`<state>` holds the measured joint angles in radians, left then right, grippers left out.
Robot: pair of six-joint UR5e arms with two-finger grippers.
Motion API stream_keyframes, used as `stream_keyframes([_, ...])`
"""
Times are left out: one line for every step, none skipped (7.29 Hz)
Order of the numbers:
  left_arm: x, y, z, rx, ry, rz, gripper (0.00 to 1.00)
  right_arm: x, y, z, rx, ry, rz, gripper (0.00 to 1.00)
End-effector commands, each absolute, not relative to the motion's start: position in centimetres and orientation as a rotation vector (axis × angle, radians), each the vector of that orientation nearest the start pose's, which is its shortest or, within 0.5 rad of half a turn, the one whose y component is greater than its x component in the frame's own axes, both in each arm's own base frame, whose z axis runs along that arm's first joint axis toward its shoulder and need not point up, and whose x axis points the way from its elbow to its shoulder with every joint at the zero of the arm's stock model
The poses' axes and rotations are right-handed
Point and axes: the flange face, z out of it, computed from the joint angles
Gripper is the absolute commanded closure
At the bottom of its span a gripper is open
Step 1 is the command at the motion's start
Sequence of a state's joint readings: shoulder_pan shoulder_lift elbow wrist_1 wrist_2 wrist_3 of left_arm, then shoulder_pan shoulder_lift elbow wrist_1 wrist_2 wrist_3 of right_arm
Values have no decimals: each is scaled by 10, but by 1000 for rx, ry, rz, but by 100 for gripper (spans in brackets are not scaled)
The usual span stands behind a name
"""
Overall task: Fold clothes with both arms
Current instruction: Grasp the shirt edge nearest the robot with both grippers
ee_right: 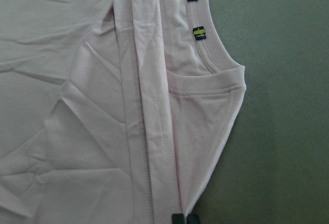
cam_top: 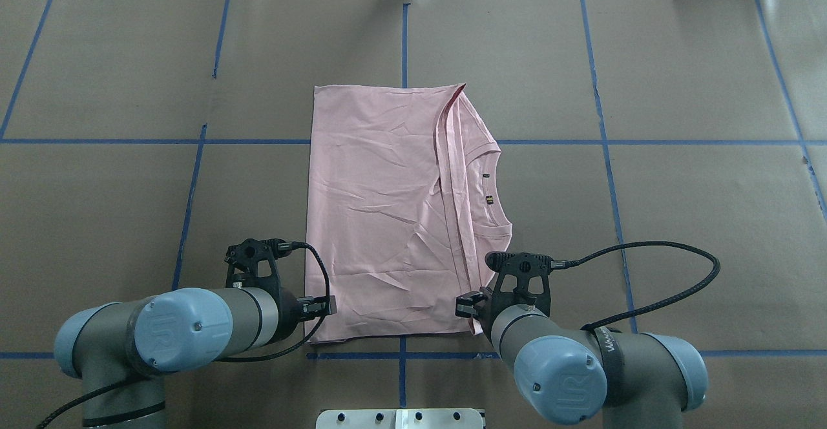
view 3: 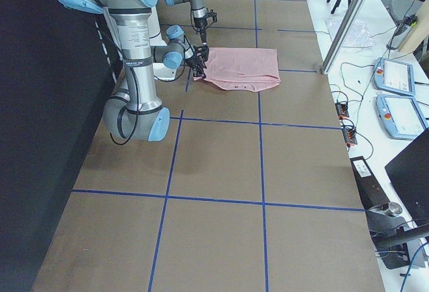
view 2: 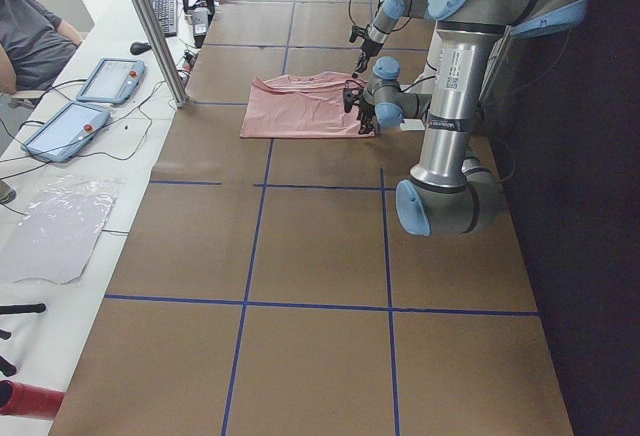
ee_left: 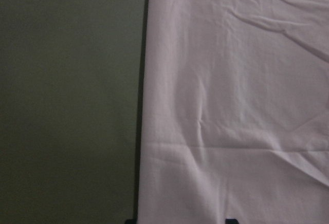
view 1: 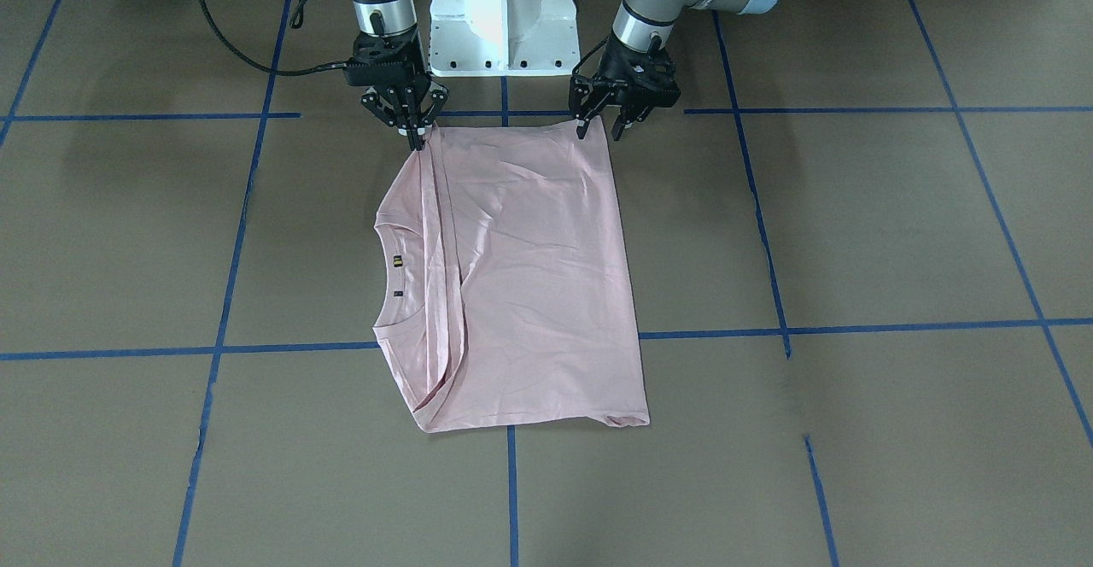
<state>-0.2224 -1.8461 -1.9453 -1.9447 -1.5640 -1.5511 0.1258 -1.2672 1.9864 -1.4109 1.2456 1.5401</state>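
The pale pink T-shirt (view 1: 529, 277) lies folded flat on the brown table, a rectangle with its ribbed collar (view 1: 388, 272) at one side and the near sleeve folded in. Its print is hidden. It also shows in the overhead view (cam_top: 381, 209). My right gripper (view 1: 418, 138) is shut on the near corner by the collar side; in the right wrist view its tips (ee_right: 185, 219) pinch the cloth edge. My left gripper (view 1: 599, 129) is open at the other near corner; in the left wrist view (ee_left: 181, 220) its tips stand wide apart over the shirt's edge (ee_left: 149, 131).
The white pedestal base (view 1: 504, 12) stands just behind the shirt's near edge, between the arms. Blue tape lines (view 1: 512, 482) grid the brown table. Black cables (cam_top: 672, 274) loop beside the right arm. Tablets (view 2: 110, 81) and a seated person are off the table's far side.
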Motion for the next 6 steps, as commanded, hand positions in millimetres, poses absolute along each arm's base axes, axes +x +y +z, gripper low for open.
stream_keyframes([529, -238, 306, 111, 1009, -164, 35, -533, -234, 293, 372, -847, 231, 100])
stream_keyframes([532, -233, 306, 106, 1008, -154, 35, -533, -234, 293, 372, -846, 231, 100])
stream_keyframes([534, -230, 308, 102, 1005, -148, 35, -533, -234, 293, 372, -846, 231, 100])
stream_keyframes([535, -229, 308, 101, 1004, -147, 36, -533, -234, 293, 372, -847, 231, 100])
stream_keyframes([536, -229, 309, 100, 1002, -148, 50, -533, -234, 293, 372, -847, 231, 100])
stream_keyframes([536, -229, 309, 99, 1002, -148, 56, -533, -234, 293, 372, -847, 231, 100])
